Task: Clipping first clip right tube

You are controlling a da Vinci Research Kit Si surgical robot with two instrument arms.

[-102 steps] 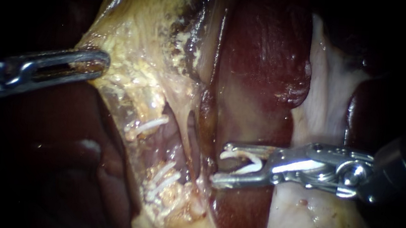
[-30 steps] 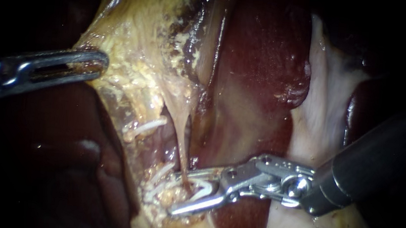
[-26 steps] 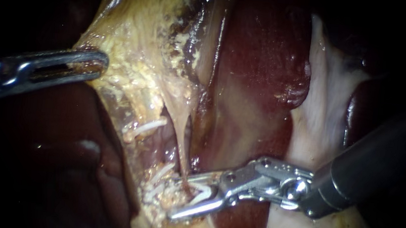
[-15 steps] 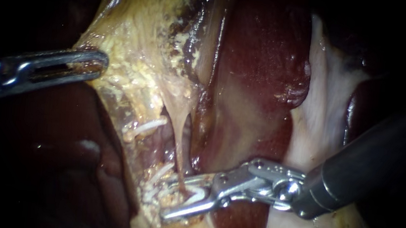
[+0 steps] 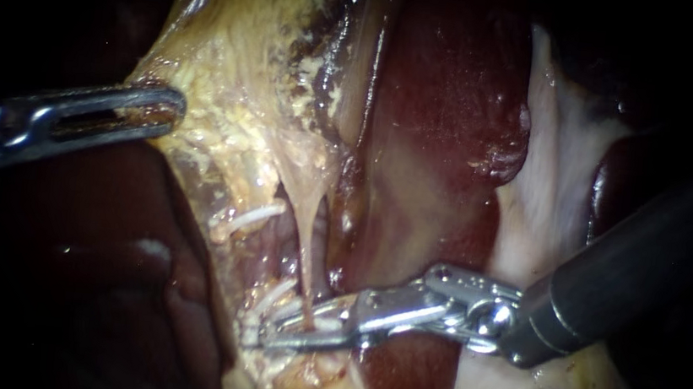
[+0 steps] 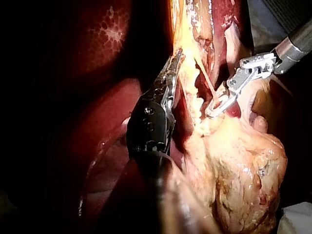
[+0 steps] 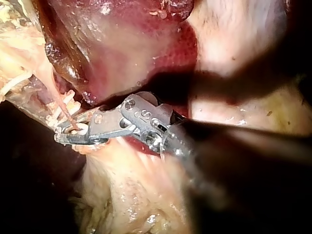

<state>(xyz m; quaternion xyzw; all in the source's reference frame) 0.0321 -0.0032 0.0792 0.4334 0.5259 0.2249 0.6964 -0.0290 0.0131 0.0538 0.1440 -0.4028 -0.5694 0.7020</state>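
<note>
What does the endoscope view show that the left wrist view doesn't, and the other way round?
Only the endoscope view shows small white clips on the tissue beside the thin tube. Only the left wrist view shows a pale cloth beyond the lumpy yellow fat. Both show the left instrument clamped on yellowish tissue and the right instrument, its jaws parted around the thin tube.

Your field rests on the dark red liver (image 5: 449,103). Yellowish tissue (image 5: 234,124) lies on it, from eleven to six o'clock.
</note>
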